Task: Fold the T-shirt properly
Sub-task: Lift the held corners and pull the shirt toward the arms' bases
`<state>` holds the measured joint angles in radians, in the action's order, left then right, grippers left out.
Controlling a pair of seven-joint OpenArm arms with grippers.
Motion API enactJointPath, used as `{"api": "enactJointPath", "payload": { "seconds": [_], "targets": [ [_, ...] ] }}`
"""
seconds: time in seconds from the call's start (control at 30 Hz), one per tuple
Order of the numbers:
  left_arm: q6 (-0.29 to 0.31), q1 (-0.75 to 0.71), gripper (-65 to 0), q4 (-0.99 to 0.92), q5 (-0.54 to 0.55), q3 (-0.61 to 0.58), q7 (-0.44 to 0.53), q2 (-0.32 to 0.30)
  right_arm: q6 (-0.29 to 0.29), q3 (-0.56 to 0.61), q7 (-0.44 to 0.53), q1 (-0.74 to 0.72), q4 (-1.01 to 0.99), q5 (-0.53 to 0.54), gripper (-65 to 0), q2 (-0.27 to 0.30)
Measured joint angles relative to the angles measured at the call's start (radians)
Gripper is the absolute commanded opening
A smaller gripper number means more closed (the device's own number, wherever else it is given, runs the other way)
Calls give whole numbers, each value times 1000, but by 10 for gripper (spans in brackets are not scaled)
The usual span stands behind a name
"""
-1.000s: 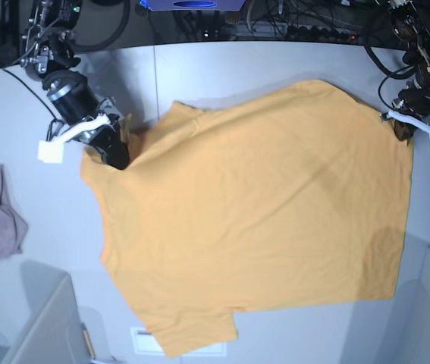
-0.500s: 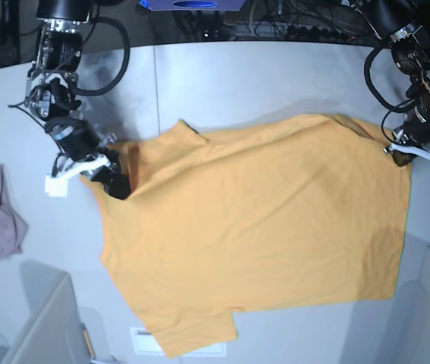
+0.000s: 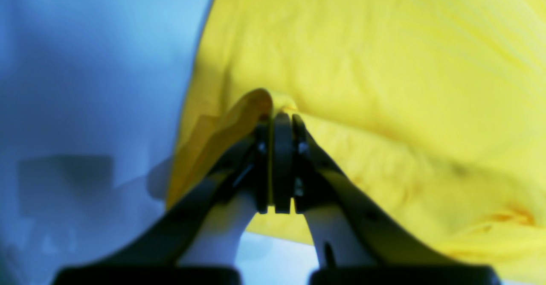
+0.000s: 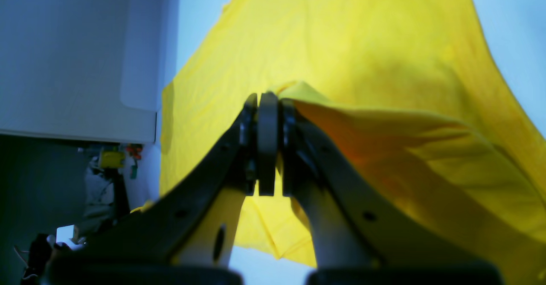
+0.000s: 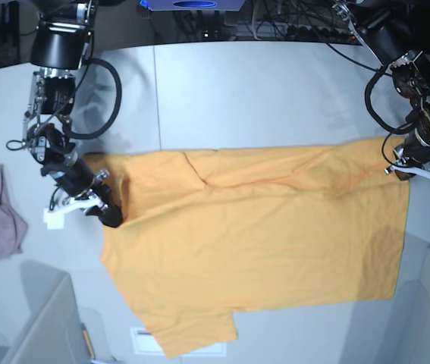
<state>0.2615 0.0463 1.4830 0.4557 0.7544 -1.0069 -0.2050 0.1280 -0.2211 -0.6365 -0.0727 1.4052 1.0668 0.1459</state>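
First fold only halfway: both hands, left hand (image 5: 403, 168) and right hand (image 5: 102, 214), clamped on T-shirt (image 5: 260, 250) top edge, mid-frame over tabletop (image 5: 222, 91). Sleeve, remaining folds undone.

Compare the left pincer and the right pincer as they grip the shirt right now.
The left pincer sits at the base view's right edge of the plain orange-yellow cotton T-shirt, while the right pincer sits at its left edge. In the wrist views, fabric bunches to the left of the left pincer and drapes to the right of the right pincer. Both are shut on a pinch of cloth.
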Motion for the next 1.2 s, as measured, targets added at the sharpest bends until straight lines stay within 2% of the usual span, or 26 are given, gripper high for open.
{"api": "enactJointPath", "payload": {
  "seconds": [0.13, 0.37, 0.53, 0.67, 0.77, 0.87, 1.2],
  "targets": [
    [0, 43, -650, -34, -26, -4, 1, 1, 4, 34, 8, -41, -71, 2, -650, 2],
    [1, 103, -650, -109, -28, -101, 5, 0, 3, 39, 71, -43, -100, -6, -650, 4],
    [0, 103, -650, -120, -33, -94, 6, -8, 3, 39, 67, -45, -100, -115, -650, -5],
    [1, 103, -650, -122, -32, -109, 52, -8, 4, 39, 68, -55, -100, -124, -650, -6],
    [1, 122, -650, -149, -34, -187, 64, -48, 3, 39, 68, -69, -100, -125, -650, -6],
    [1, 163, -650, -210, -28, -253, 78, -63, 4, 38, 65, -92, -101, -124, -650, -7],
    [1, 161, -650, -258, -24, -246, 76, -68, 4, 38, 64, -128, -188, -128, -650, -6]
  ]
}}
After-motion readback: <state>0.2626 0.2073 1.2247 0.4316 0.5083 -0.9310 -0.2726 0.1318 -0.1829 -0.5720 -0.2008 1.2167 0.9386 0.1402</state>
